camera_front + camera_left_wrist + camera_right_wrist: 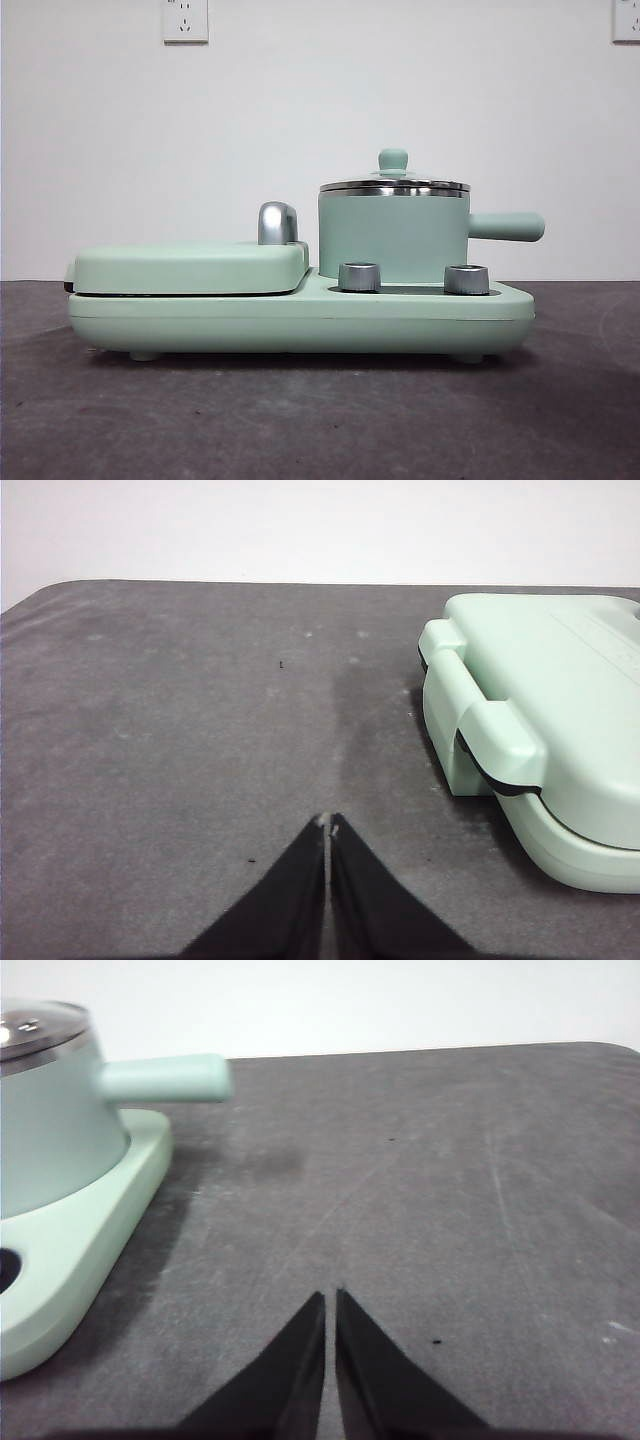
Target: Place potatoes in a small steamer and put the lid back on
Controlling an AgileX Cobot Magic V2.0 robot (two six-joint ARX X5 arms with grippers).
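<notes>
White wall (320, 120), dark grey table (300, 420), lid (394, 184) on small steamer (392, 235), both tools clenched, empty

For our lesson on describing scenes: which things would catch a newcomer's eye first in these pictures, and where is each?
First, the mint-green cooker base spanning the dark table. On its one end stands the small steamer, the lid on it and its side handle pointing outward; on the other lies the flat griddle cover. Both hands, left hand and right hand, hang shut over bare table beside the cooker's ends.
</notes>
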